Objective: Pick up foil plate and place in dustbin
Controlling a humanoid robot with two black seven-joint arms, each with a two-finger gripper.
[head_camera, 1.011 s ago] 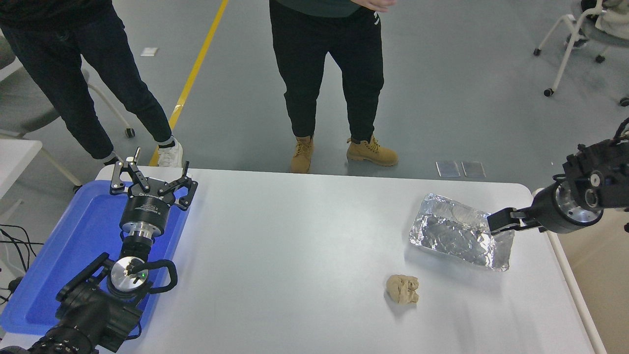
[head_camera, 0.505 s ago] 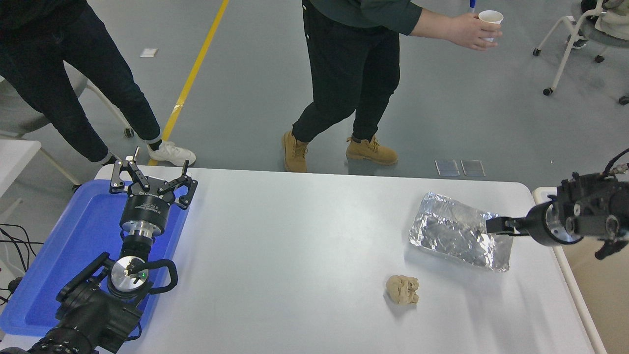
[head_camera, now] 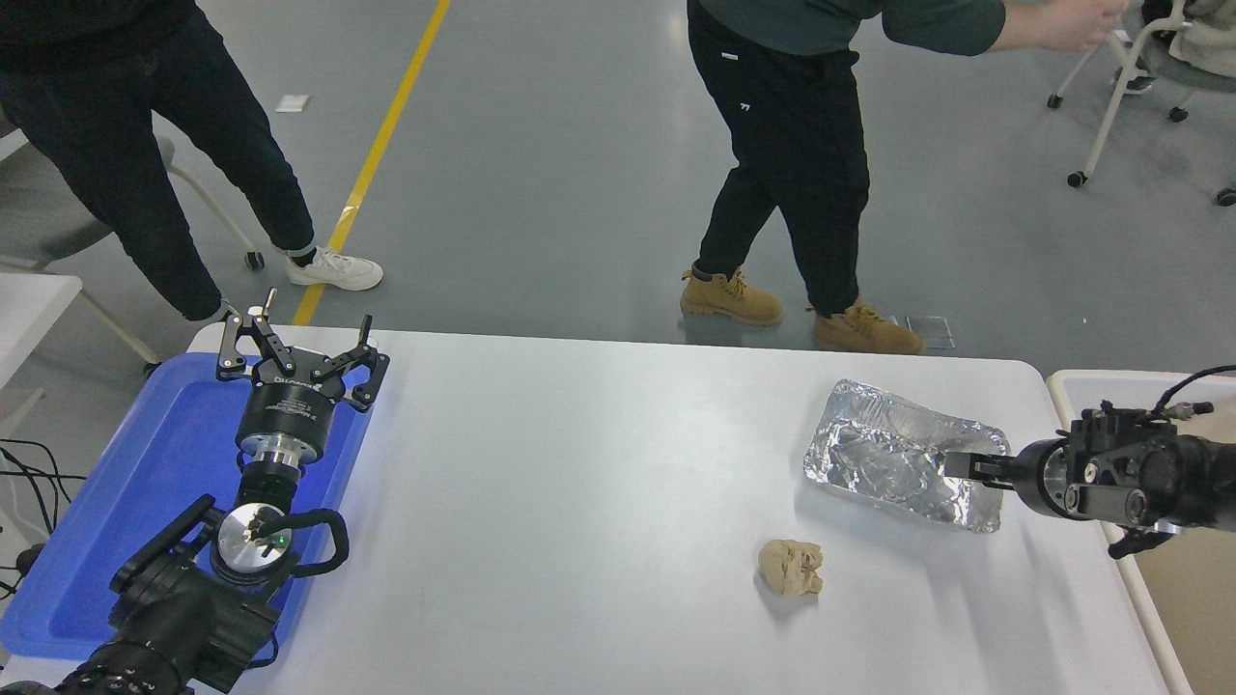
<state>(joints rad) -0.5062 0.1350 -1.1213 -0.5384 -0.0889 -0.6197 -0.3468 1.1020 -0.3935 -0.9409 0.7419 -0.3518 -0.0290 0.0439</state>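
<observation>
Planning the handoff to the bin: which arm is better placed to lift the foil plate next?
Right. The right gripper is already at the foil plate, at its near-right wall, with the dustbin beside that arm. The left gripper sits far off over the blue tray.

A grey floor crossed by a yellow line lies beyond a white table, with white wheeled chairs at the far right.

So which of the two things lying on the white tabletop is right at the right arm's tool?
The foil plate, shiny silver, near the table's right end; the right tool sits at its right wall. The tan paper lump lies apart, nearer the camera, untouched.
</observation>
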